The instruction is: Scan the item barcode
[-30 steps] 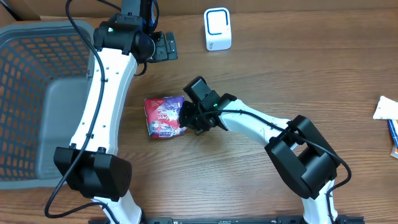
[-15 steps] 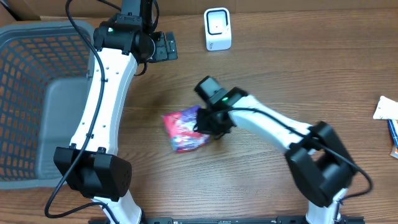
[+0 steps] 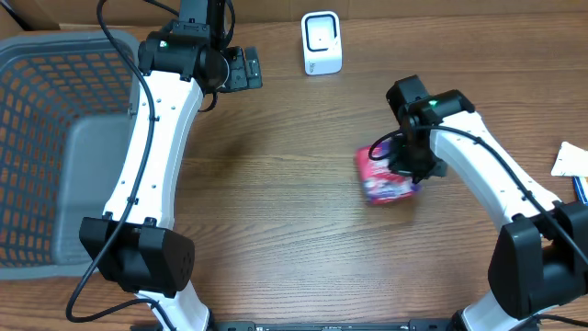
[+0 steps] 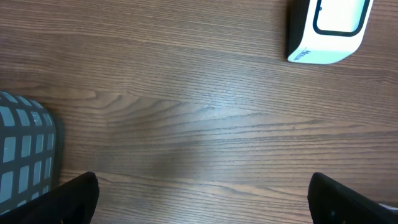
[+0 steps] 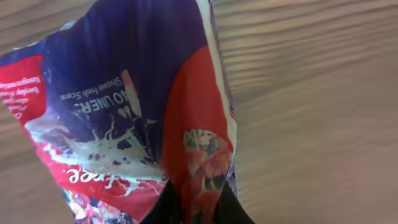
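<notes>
The item is a crinkly red and purple bag of liners, right of the table's middle. My right gripper (image 3: 411, 164) is shut on its edge. In the right wrist view the bag (image 5: 143, 106) fills the left half, with the black fingers (image 5: 163, 208) pinching a red fold and the gripper (image 5: 196, 202) at the bottom edge. No barcode shows on the faces in view. The white scanner (image 3: 322, 43) stands at the back of the table, well apart from the bag. My left gripper (image 3: 241, 69) hovers left of the scanner (image 4: 329, 28), open and empty (image 4: 202, 196).
A large grey mesh basket (image 3: 37, 138) fills the left side, and its corner (image 4: 25, 155) shows in the left wrist view. White paper (image 3: 573, 159) and a blue item (image 3: 582, 195) lie at the right edge. Bare wood lies between the bag and the scanner.
My right arm has carried the bag from left of centre across to the right side of the table. The left arm has not moved.
</notes>
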Motion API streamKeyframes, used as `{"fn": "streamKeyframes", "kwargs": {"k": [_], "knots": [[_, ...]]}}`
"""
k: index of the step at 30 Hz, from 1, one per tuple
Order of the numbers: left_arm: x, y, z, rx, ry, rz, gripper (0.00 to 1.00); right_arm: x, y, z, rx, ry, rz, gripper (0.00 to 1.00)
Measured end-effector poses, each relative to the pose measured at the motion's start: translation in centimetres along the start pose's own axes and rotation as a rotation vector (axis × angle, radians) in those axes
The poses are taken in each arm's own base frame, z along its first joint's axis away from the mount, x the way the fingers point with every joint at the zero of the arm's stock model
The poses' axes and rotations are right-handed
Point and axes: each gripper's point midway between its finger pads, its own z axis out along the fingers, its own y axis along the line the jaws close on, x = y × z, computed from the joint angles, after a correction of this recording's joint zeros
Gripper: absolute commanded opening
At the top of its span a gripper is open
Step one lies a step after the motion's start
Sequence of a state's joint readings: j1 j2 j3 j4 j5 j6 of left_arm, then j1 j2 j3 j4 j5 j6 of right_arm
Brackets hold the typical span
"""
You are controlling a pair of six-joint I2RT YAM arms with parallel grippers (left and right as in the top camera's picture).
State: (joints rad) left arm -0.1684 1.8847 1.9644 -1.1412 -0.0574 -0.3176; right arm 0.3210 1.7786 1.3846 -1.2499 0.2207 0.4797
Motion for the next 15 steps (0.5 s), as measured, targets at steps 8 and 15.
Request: {"fn": "streamKeyframes", "kwargs": {"k": [8,15], "knots": [[0.0,0.0,0.0,0.0,0.0,0.0,1.0,-0.3,-6.9,-2.6,0.472,-0.168,0.037,0.04],[0.0,0.0,0.0,0.0,0.0,0.0,1.0,-0.3,-6.2,-5.2,0.605,-0.322,-0.023,0.04]]}}
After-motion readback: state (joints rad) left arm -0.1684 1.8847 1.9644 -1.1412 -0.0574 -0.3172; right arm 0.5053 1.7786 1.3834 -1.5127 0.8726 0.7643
